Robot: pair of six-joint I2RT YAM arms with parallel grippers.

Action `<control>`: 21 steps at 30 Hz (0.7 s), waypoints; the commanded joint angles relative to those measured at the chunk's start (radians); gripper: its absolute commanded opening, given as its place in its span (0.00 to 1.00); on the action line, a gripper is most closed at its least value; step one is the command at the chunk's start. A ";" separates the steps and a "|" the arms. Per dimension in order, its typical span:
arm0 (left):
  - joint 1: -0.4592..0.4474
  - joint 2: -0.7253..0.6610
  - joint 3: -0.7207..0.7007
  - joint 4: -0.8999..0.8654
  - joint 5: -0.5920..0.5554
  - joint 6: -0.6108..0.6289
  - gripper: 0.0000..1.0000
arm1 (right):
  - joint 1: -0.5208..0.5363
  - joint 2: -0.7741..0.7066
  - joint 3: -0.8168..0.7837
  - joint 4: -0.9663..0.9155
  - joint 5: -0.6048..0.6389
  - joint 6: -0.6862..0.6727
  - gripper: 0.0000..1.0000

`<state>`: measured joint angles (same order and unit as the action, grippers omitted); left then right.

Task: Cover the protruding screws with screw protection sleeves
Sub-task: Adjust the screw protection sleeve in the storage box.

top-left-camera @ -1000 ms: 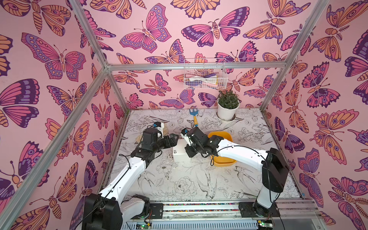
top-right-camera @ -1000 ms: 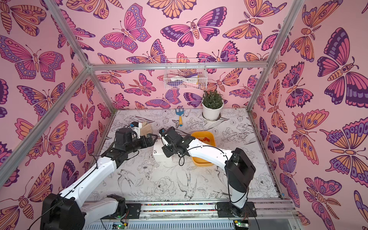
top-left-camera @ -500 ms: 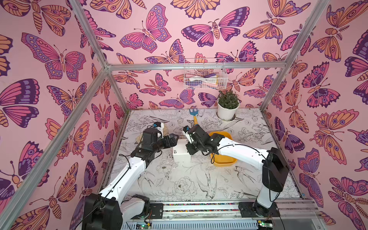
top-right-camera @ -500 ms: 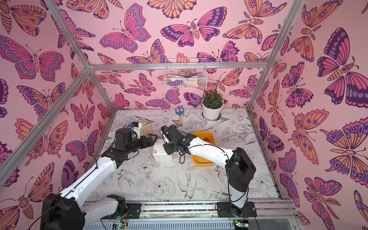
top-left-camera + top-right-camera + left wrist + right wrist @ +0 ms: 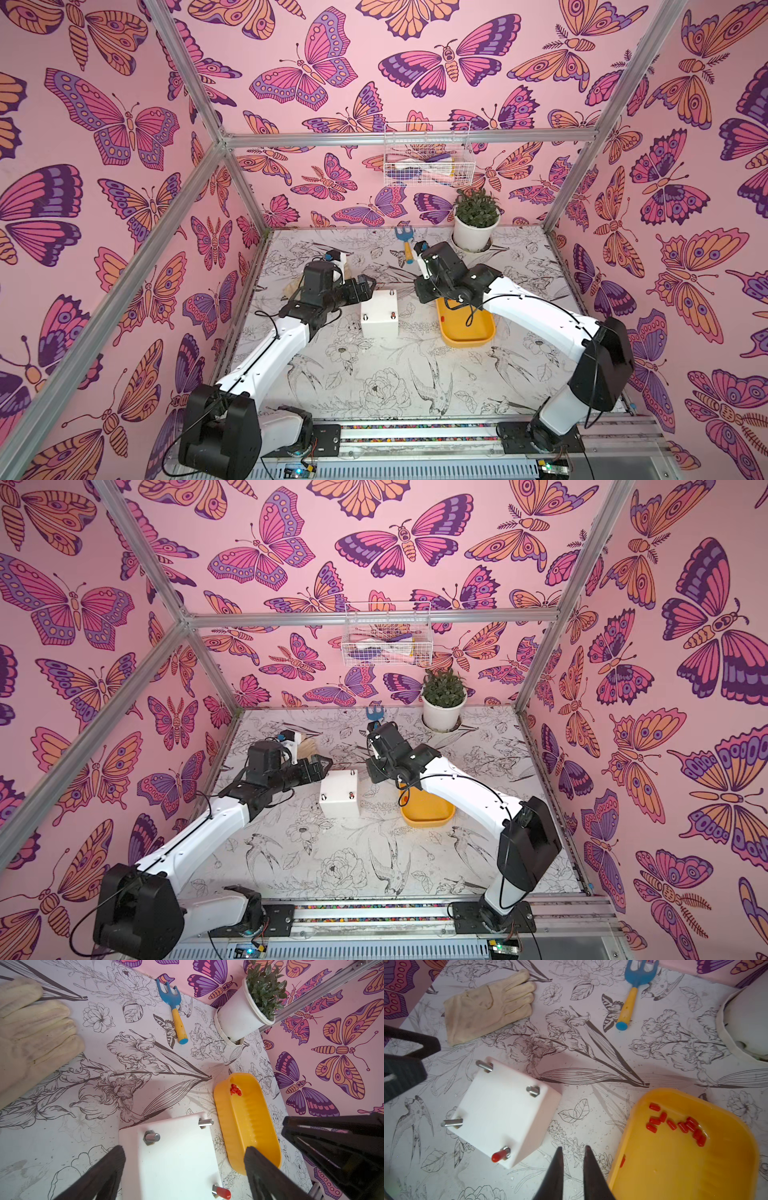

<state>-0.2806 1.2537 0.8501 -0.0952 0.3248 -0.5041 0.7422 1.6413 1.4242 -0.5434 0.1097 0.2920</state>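
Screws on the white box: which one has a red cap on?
The screw at the white box corner nearest the right gripper. It alone wears a red sleeve; the other three are bare metal.

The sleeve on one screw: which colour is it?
Red; the sleeve shows best in the right wrist view.

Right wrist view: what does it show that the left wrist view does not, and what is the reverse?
Only the right wrist view shows all four protruding screws on the white box, and the whole glove. Only the left wrist view shows the leaves of the plant and the frame bar; one screw is hidden there. Both show the box, the red-capped screw, the loose screw protection sleeves in the yellow tray, and the blue rake.
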 commanded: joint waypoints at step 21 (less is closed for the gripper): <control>-0.153 0.157 0.167 -0.077 -0.103 0.098 0.95 | -0.213 0.145 -0.008 -0.102 0.033 0.115 0.28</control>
<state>-0.4229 1.3876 0.9924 -0.1547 0.2379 -0.4267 0.5503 1.7798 1.4063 -0.6209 0.1284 0.3805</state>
